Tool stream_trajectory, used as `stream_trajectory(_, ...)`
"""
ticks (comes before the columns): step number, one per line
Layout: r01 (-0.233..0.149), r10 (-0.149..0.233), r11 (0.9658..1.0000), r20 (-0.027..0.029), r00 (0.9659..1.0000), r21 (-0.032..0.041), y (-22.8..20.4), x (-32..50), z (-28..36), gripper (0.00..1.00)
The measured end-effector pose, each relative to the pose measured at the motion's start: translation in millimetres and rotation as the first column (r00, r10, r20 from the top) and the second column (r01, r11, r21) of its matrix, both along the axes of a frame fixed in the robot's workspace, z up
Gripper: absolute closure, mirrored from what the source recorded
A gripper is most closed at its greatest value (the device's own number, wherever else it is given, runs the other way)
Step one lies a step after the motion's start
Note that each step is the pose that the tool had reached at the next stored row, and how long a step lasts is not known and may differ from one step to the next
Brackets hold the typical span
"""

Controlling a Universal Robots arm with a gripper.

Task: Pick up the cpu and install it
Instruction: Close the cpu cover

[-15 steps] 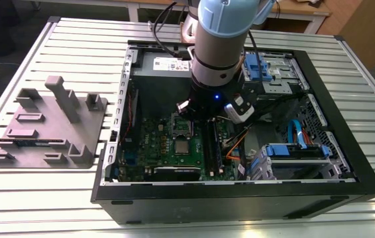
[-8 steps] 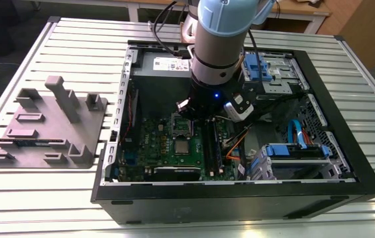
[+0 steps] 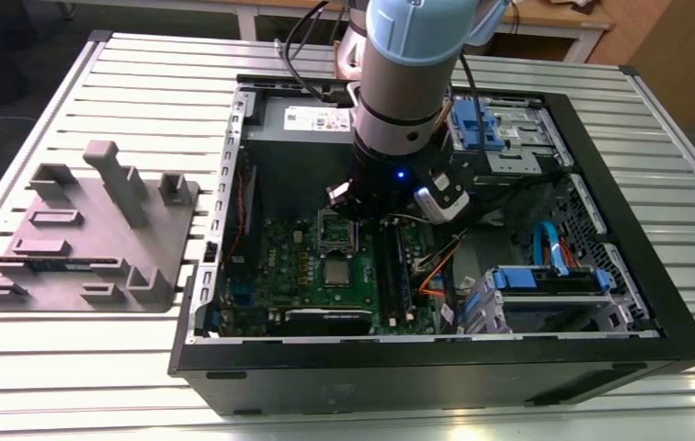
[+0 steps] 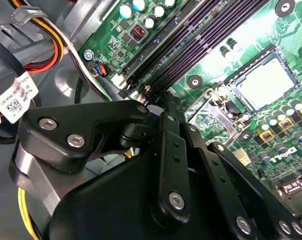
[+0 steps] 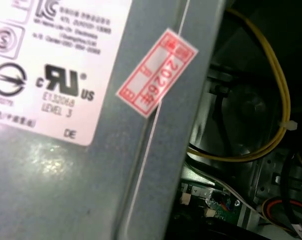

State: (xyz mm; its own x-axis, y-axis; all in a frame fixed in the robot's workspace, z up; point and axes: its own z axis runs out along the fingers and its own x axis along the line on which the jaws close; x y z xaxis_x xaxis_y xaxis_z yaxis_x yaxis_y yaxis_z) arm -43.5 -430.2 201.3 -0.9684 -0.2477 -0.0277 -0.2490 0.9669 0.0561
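Damage could be done to the cpu (image 3: 350, 273), seated unclamped mid-frame in the exterior view, if the raised socket frame (image 3: 337, 230) were knocked by the clenched, apparently empty claw (image 4: 153, 100).

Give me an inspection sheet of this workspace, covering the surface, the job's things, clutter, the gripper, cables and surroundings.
Surface: slatted metal table carrying an open computer case.
Job's things: cpu lies flat in the motherboard socket, not held.
Clutter: grey fixture tray on the exterior view's left of the case.
Gripper: gripper hangs over the motherboard beside the memory slots, apart from the cpu.
Cables: yellow wire; orange-and-yellow bundle; blue cables.
Surroundings: wooden furniture behind the table.
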Motion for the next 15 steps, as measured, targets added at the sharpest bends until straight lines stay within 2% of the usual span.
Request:
stream_trajectory(4, -0.003, 0.003, 1.0000, 0.0000, 1.0000, 0.0000, 0.1, 0.0, 0.0, 0.90)
stream_trajectory(9, -0.028, 0.028, 0.9996, 0.0000, 0.9996, 0.0002, 0.1, 0.0, 0.1, 0.90)
stream_trajectory(13, -0.028, 0.028, 0.9996, 0.0000, 0.9996, 0.0002, 0.1, 0.0, 4.9, 0.90)
stream_trajectory(15, -0.029, 0.029, 0.9996, 0.0001, 0.9996, 0.0004, 0.1, 0.1, 5.0, 0.90)
